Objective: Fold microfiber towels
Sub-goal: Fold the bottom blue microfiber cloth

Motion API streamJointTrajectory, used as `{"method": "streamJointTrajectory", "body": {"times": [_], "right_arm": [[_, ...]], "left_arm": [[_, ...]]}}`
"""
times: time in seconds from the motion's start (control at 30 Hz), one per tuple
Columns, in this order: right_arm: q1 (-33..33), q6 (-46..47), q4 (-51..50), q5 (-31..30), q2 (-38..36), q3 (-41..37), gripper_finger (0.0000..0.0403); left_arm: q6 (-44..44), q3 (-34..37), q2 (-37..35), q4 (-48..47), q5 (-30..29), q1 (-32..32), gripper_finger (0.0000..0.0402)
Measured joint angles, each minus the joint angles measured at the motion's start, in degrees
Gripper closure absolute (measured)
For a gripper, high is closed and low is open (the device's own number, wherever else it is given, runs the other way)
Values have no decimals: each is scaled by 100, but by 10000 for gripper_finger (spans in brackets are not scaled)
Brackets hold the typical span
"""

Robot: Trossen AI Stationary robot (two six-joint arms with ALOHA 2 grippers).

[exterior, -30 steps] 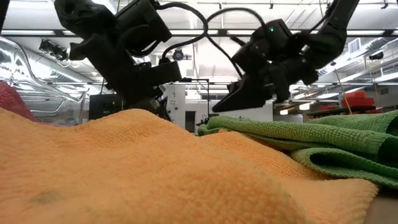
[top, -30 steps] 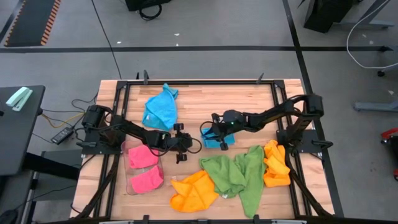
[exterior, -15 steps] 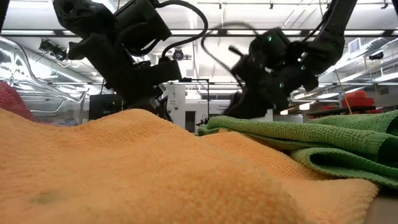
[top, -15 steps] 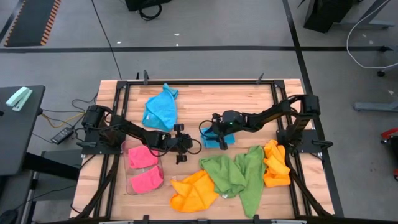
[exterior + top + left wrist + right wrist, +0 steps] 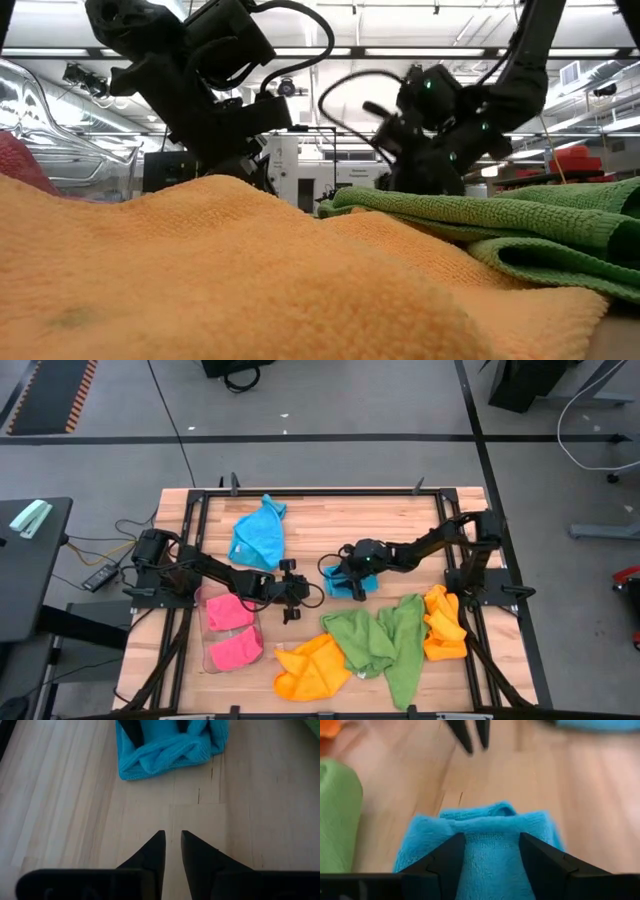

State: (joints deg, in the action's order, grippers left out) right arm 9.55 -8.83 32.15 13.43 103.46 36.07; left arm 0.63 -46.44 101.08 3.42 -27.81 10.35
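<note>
Orange cloth (image 5: 312, 669) fills the near edge of the wooden table (image 5: 330, 525), rumpled and unfolded, beside two crumpled green cloths (image 5: 380, 642) and a second orange one (image 5: 443, 622) bunched at the right. None of these appears to have been worked yet. To the left, two pink cloths (image 5: 232, 630) lie in a clear tray (image 5: 208, 656), looking folded and put away.

At mid-table sits the piece in hand: a small blue cloth (image 5: 485, 847), doubled into a thick, soft bundle with a rounded fold at its far edge. The right gripper (image 5: 490, 850) is low over it, fingers spread on either side of the bundle; whether they press it cannot be told. The left gripper (image 5: 171, 847) waits just beside it above bare wood, its fingers nearly together and holding nothing.

Farther back lies a larger blue cloth (image 5: 259, 534), loose and creased, also unfolded. By this evidence the job is under halfway: two stowed, one nearly folded, five remaining.
</note>
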Motion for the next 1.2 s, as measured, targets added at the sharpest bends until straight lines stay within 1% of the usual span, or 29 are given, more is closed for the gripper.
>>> {"method": "streamJointTrajectory", "body": {"times": [0.17, 0.3, 0.4, 0.5, 0.6, 0.77, 0.83, 1.07, 1.2], "right_arm": [[1, -12, -312, -94, -585, 2, 200], [1, -34, -910, -92, -1084, 7, 200], [1, -36, -1275, -53, -1285, 4, 200], [1, -36, -1273, 59, -1321, -13, 200], [6, -34, -993, 56, -1323, -260, 200], [98, 308, 239, 28, -1323, -1021, 200], [94, 375, 492, -92, -1323, -1265, 200], [80, 368, 405, -890, -1323, -1669, 201], [68, 441, 300, -932, -1328, -1650, 204]], "left_arm": [[-1, 0, 0, -2, 0, 0, 325], [-20, 0, 0, -43, 2, 0, 325], [-21, 0, 0, -43, 2, 0, 328], [-21, 0, 0, -42, 2, 1, 331], [-40, 0, 0, -53, 2, 18, 333], [-42, 0, 0, -62, 3, 28, 328], [-42, 0, 0, -58, 2, 28, 326], [-42, 0, 0, -33, 2, 28, 334], [-44, 0, 0, -28, 2, 22, 332]]}}
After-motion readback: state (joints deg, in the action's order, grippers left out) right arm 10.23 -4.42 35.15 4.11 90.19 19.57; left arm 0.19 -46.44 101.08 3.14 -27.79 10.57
